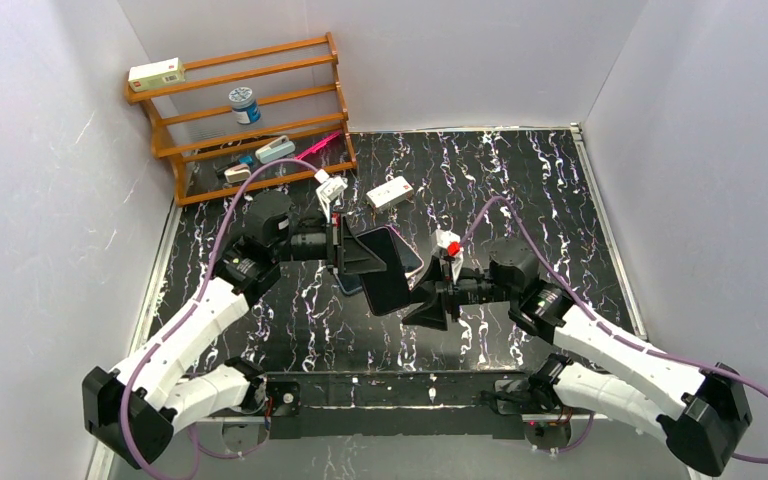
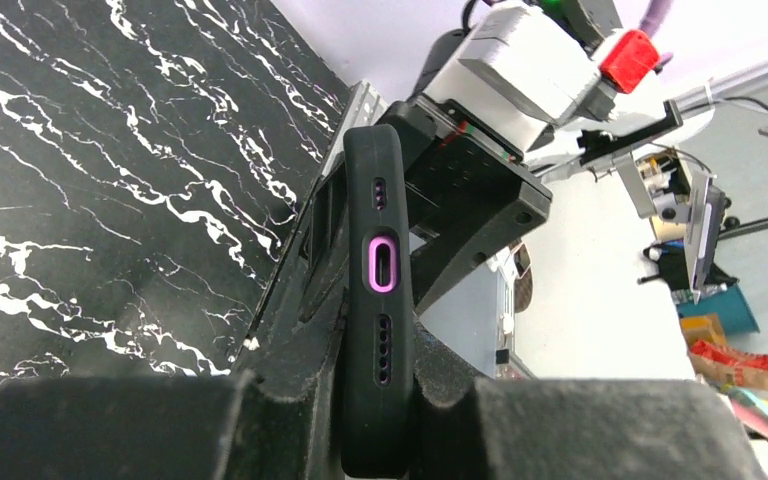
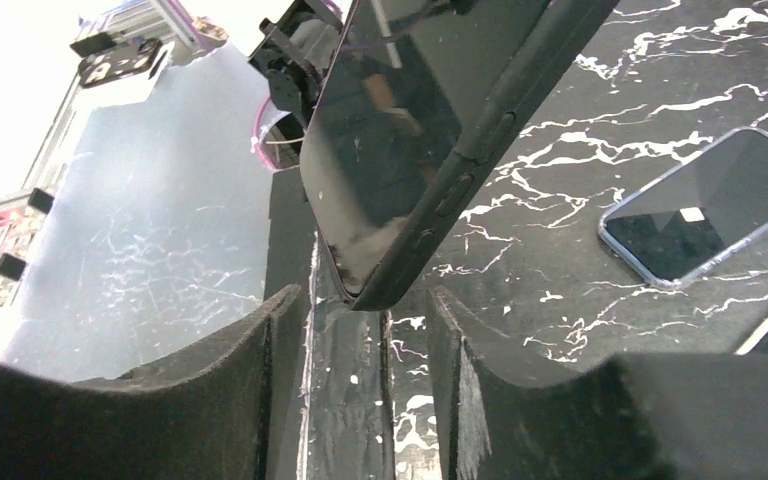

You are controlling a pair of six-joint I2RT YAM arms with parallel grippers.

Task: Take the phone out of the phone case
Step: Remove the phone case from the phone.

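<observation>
The phone case [image 2: 378, 330], matte black with a purple-ringed port [image 2: 382, 265], hangs mid-frame in the top view, clear of the tabletop [image 1: 540, 200]. The left tool [image 2: 375, 410] clenches its port end; the right tool [image 3: 360, 310] stands released around a corner. Case likely flexible, grippy; phone [image 3: 390, 140] stiff, glossy, fragile: peel at a corner lip

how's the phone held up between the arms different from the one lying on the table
The held phone wears a black case; the table phone has a pale, clear-looking rim. The held phone is up off the table and tilted, with the left gripper jaws shut on its bottom end; the table phone lies flat and untouched. Both show a dark, glossy face.
</observation>
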